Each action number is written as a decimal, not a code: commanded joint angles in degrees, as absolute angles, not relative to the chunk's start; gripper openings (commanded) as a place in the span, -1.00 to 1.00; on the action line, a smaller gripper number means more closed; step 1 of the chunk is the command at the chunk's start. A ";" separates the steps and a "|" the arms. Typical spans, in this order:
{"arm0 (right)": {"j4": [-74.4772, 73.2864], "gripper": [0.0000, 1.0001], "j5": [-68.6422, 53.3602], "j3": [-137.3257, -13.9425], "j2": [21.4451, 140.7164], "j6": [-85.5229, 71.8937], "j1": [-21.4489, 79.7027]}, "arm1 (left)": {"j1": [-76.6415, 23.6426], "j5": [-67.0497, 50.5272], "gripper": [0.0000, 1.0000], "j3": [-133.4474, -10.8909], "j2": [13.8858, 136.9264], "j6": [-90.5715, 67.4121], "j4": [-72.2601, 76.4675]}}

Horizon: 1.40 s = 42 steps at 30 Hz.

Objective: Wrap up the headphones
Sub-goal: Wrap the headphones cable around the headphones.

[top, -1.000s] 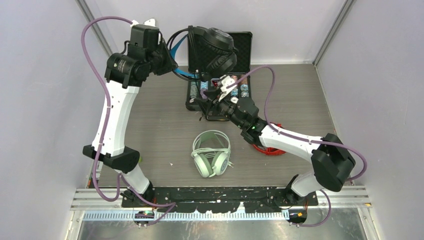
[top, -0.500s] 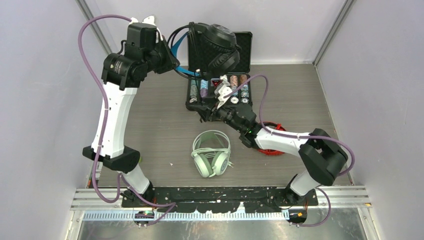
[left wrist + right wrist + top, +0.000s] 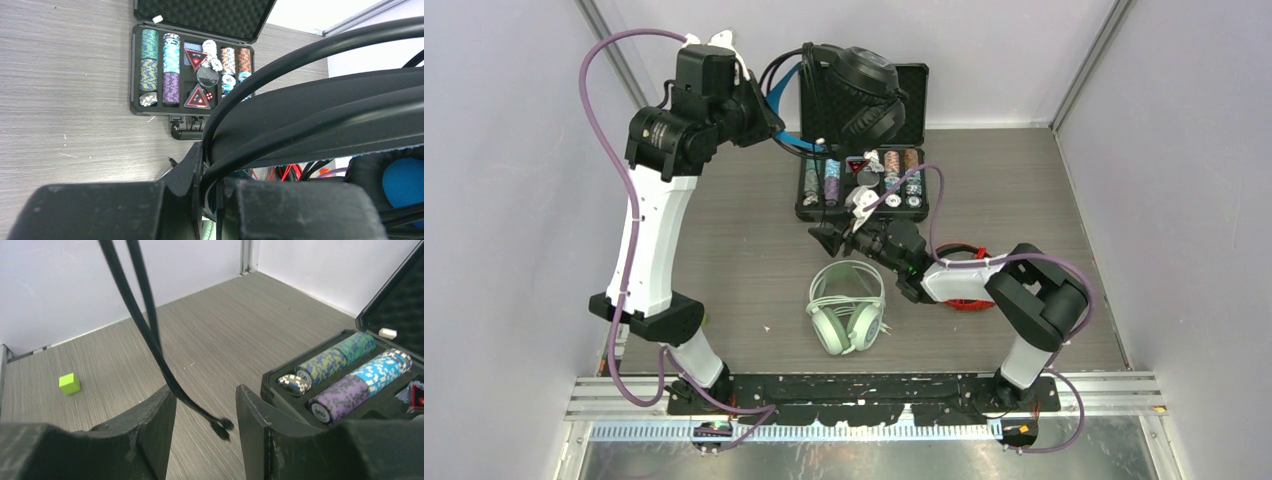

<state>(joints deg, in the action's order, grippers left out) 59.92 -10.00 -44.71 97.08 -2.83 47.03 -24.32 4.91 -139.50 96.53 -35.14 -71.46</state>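
Clamping the left gripper hard on the headband of the black headphones, high over the open poker chip case. Dangling the black cable between the spread fingers of the right gripper, plug end well above the table. On the table, in front of the case: mint-green headphones. Half hidden beneath the right arm: red headphones. Far left, a green cube.

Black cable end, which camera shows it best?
Right wrist: the cable end dangles sharp between the right gripper fingers. In the top view it is too small to make out; left wrist shows only the headband close up, not the end.
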 commanded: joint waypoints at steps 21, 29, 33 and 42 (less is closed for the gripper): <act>75.70 0.01 -11.92 -47.41 106.84 -2.00 46.80 | -24.44 1.94 -1.00 -143.08 95.04 -37.02 -66.28; 73.88 -0.99 -11.56 -46.25 106.24 -0.33 45.97 | -24.43 2.96 -1.00 -143.08 94.37 -36.89 -66.83; 75.07 -0.99 -9.09 -43.77 105.55 -3.19 45.14 | -24.43 4.73 -1.00 -143.92 94.22 -36.83 -66.09; 78.19 -0.99 -9.61 -37.71 103.41 -3.50 44.79 | -23.00 10.30 -1.00 -145.62 93.37 -36.13 -63.38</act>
